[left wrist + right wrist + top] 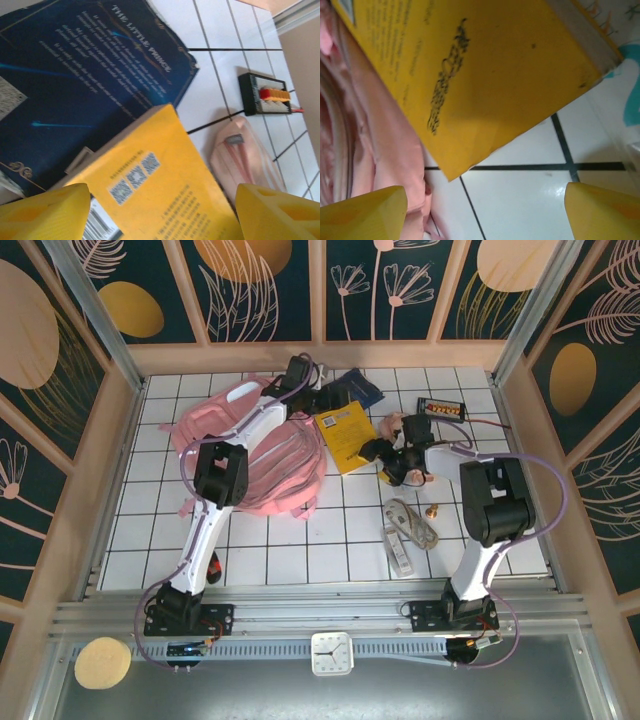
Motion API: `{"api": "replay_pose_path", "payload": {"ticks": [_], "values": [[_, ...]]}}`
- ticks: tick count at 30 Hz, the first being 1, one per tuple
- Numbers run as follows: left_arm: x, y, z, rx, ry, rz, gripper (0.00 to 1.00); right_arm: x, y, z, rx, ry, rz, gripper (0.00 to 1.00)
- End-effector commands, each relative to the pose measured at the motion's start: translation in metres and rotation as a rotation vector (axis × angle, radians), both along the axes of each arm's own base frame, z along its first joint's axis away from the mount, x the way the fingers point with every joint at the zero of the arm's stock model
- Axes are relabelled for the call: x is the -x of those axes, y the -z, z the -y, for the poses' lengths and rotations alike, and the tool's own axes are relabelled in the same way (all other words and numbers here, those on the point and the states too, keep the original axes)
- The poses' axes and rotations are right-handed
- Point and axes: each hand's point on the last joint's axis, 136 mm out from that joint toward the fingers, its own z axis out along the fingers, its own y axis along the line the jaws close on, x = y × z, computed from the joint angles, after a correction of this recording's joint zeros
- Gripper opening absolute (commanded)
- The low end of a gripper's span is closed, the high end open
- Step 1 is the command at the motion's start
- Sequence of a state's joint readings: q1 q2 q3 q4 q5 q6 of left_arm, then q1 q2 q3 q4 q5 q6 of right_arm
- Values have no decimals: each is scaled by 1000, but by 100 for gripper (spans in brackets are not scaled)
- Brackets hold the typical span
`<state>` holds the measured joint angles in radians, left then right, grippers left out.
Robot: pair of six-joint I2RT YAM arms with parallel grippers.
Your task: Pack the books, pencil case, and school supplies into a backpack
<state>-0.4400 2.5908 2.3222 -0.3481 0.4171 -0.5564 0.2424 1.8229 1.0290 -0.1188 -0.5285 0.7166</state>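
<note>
Backpack looks unpacked: your books, pencil case, ruler and cord lie outside, both jaws spread empty.

The pink backpack lies flat on the left half of the white tiled worktop, with the left arm stretched across it. Just right of it the yellow book lies tilted, its far end meeting the navy book. The left hand hangs over where the two books meet. The right hand sits at the yellow book's right edge, partly hiding the pencil case. Nearer the arm bases, the ruler and looped cord lie side by side. A small black box rests far right.
</note>
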Motion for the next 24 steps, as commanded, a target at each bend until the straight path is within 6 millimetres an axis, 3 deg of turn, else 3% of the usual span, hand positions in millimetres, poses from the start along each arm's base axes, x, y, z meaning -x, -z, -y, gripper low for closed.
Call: {"api": "replay_pose_path", "payload": {"ticks": [1, 6, 12, 18, 24], "values": [[-4, 23, -6, -24, 5, -15, 74, -9, 12, 11, 64, 90, -4, 83], [8, 50, 1, -16, 33, -73, 69, -19, 23, 15, 101, 149, 12, 83], [23, 67, 16, 8, 67, -120, 64, -34, 38, 9, 68, 168, 40, 83], [31, 68, 23, 47, 87, -148, 60, -57, 14, -8, 7, 116, 185, 81], [37, 62, 29, 80, 103, -158, 58, -66, -7, -21, -49, 80, 276, 75]]}}
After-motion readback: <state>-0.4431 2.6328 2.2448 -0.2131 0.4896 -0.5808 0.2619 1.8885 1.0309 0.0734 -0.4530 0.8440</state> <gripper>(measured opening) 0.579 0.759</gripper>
